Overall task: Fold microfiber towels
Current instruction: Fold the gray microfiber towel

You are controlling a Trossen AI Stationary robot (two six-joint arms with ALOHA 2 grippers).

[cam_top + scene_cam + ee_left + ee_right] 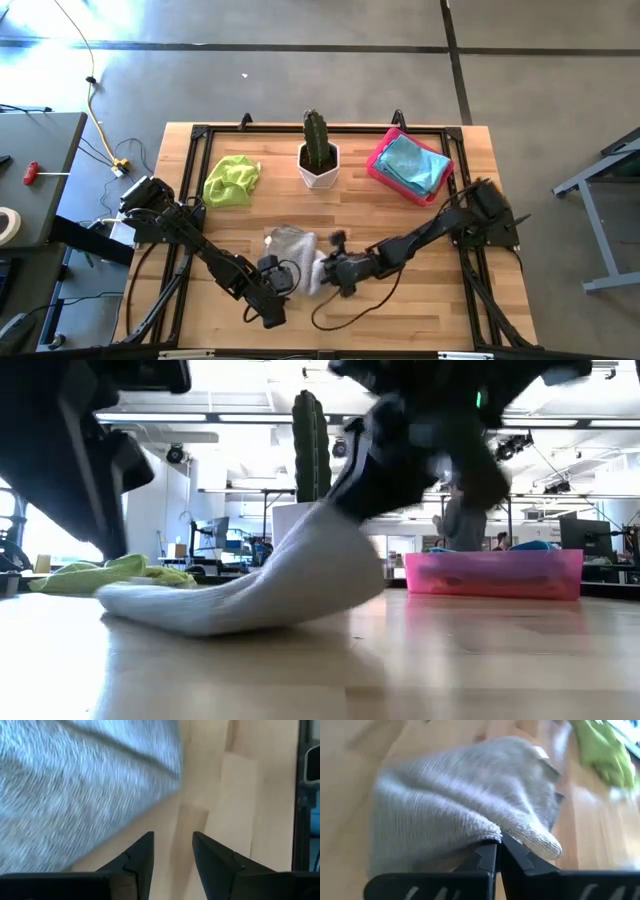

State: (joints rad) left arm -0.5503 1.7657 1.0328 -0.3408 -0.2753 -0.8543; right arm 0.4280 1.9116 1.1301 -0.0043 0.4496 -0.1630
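A grey microfiber towel (290, 247) lies near the middle of the table, toward its front. My right gripper (498, 849) is shut on the towel's right end, which is raised off the wood (335, 525). My left gripper (172, 854) stands open just off the towel's near edge (75, 795), over bare wood, with nothing between its fingers. A lime green towel (232, 181) lies bunched at the far left. Light blue towels (412, 165) lie in a pink tray (385, 170) at the far right. My right gripper pinches the grey towel's thick right edge (490, 834) between its two shut fingers; one layer or several, I cannot tell. The fingers slant down from the table's right side. That end is lifted, and the cloth slopes down to its left part (150, 605), which lies on the table.
A cactus in a white pot (318, 160) stands at the far middle, behind the grey towel. Bare wood lies along the front edge (400, 320) and between the pot and the towel. Black frame rails run along the table's sides.
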